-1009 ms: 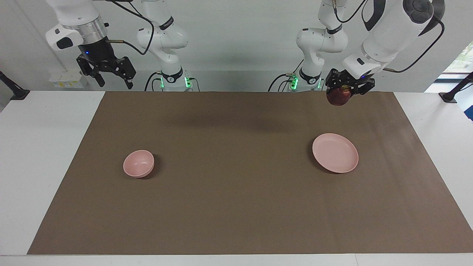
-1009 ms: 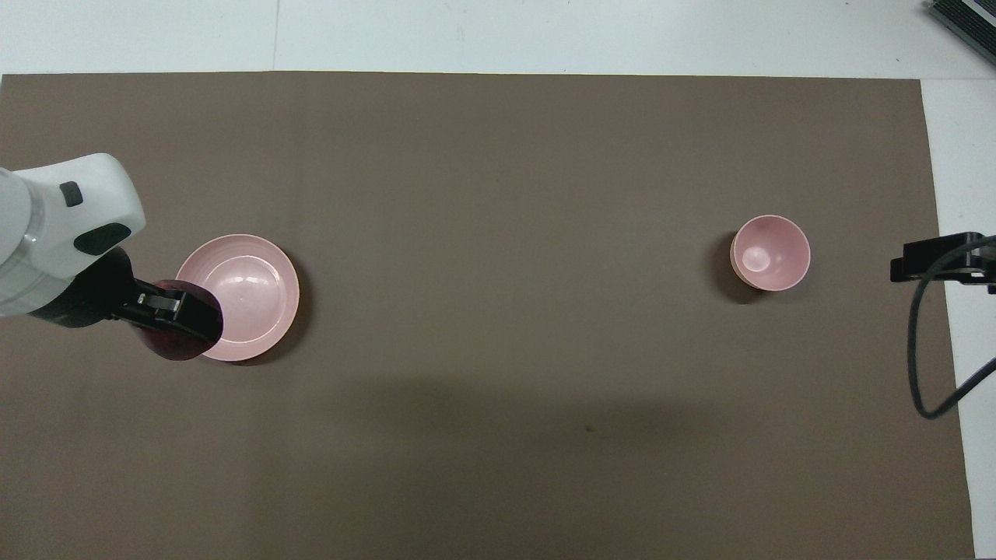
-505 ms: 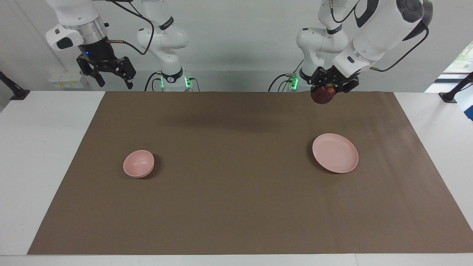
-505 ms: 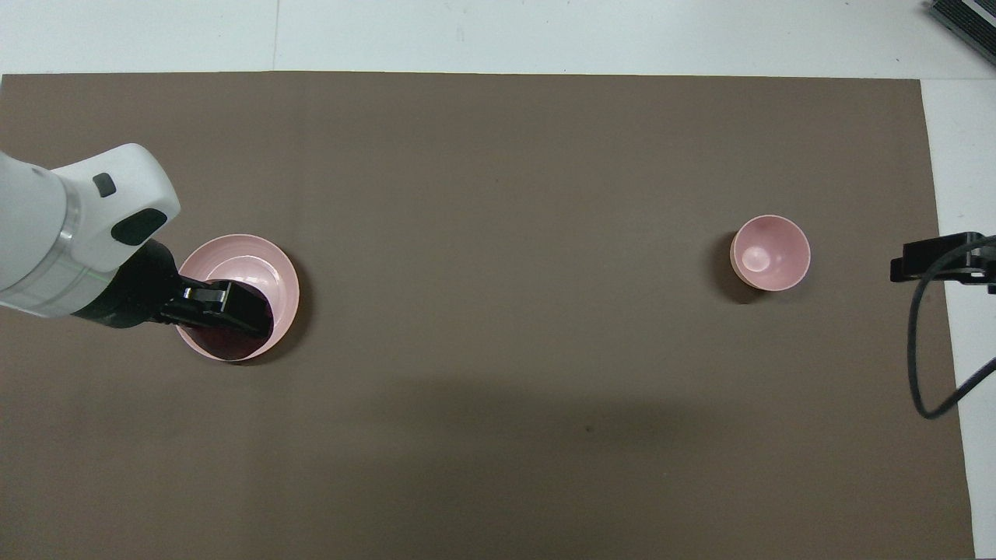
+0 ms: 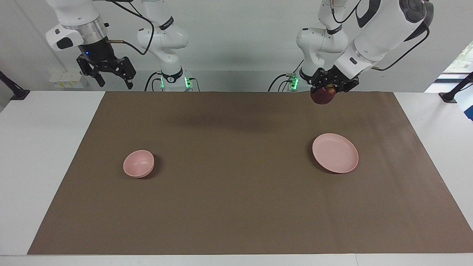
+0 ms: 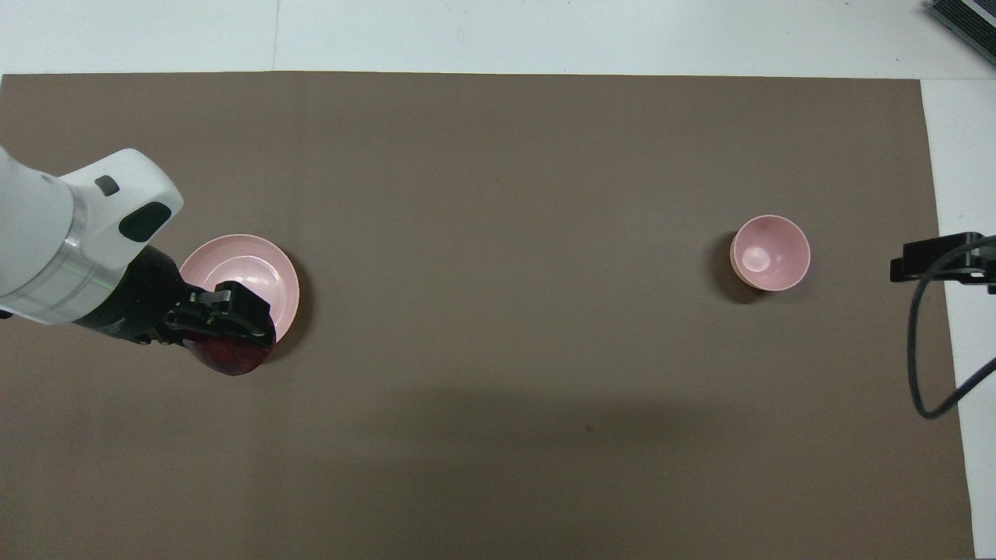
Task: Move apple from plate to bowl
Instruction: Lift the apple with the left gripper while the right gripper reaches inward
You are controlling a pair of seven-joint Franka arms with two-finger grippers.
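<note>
My left gripper (image 5: pixel 325 89) is shut on the dark red apple (image 5: pixel 322 97) and holds it high in the air. In the overhead view the left gripper (image 6: pixel 226 330) and the apple (image 6: pixel 230 359) lie over the rim of the flat pink plate (image 6: pixel 253 260) nearest the robots. The plate (image 5: pixel 335 153) lies bare on the mat toward the left arm's end. The small deep pink bowl (image 5: pixel 138 163) stands empty toward the right arm's end; it also shows in the overhead view (image 6: pixel 770 253). My right gripper (image 5: pixel 115 82) waits open, raised over the table's edge at its own end; its tip shows in the overhead view (image 6: pixel 930 260).
A brown mat (image 5: pixel 236 199) covers most of the white table (image 5: pixel 44 147). A black cable (image 6: pixel 922 365) hangs from the right arm. A dark object (image 6: pixel 965 19) lies at the table's corner farthest from the robots, at the right arm's end.
My left gripper has carried the apple a little toward the right arm's end, then slowed while its wrist turned. The right arm, plate and bowl have not moved.
</note>
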